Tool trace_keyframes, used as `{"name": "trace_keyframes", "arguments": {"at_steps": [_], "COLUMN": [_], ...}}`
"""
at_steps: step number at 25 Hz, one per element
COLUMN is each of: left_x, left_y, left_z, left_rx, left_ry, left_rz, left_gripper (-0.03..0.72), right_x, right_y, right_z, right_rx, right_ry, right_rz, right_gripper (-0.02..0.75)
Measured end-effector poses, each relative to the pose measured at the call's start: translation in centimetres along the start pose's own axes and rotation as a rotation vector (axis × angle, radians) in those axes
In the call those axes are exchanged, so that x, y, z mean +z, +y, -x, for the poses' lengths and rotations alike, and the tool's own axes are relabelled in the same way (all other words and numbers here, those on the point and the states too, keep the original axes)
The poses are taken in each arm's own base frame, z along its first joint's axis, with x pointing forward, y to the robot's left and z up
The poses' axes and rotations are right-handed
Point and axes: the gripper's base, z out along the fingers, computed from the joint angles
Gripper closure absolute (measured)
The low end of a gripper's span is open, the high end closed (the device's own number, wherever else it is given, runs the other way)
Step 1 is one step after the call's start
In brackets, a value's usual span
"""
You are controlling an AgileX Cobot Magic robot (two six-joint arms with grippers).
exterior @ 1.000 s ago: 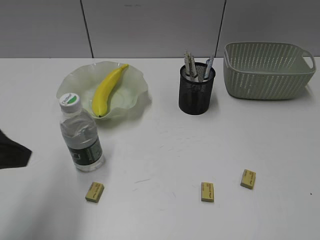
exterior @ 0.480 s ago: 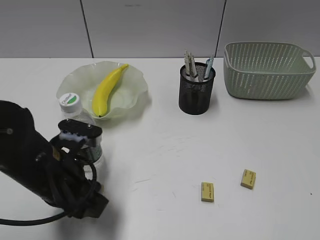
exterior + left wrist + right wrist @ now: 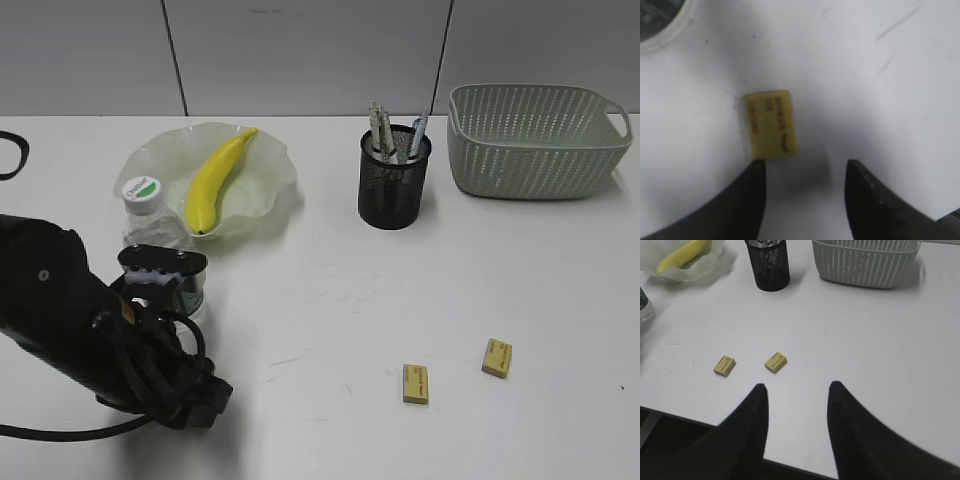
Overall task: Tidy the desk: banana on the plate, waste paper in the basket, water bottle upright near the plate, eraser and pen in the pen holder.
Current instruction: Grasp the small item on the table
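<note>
We see a smooth white desk [image 3: 330,300] with faint scuff marks. The plate [image 3: 262,195] looks like dull, milky plastic. The banana [image 3: 215,180] has smooth yellow skin. The pen holder [image 3: 393,190] is black wire mesh. The basket [image 3: 535,150] is dull plastic full of little holes. The eraser [image 3: 771,124] looks matt and rubbery.

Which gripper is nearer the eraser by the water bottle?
Left. The left gripper hangs just over that eraser, jaws open, beside the water bottle. The right gripper is back at the desk's near edge, away from it.
</note>
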Motion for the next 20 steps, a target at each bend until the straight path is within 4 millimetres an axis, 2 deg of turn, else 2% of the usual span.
{"name": "trace_keyframes", "arguments": {"at_steps": [8, 12, 16, 20], "left_x": [0.4, -0.2, -1.6, -2.4], "left_y": [-0.4, -1.3, -1.3, -0.7], "left_z": [0.4, -0.9, -3.6, -3.8], "left_rx": [-0.062, -0.083, -0.093, -0.093], "left_ry": [-0.059, -0.207, -0.324, -0.446], "left_rz": [-0.023, -0.045, -0.065, -0.056], "left_gripper": [0.345, 0.370, 0.374, 0.374], "right_x": [0.0, 0.0, 0.0, 0.0], "right_y": [0.0, 0.0, 0.0, 0.0], "right_z": [0.0, 0.0, 0.0, 0.0], "right_rx": [0.000, 0.000, 0.000, 0.000], "right_ry": [-0.001, -0.001, -0.001, -0.001], "right_rz": [0.000, 0.000, 0.000, 0.000], "right_gripper": [0.448, 0.463, 0.468, 0.470]}}
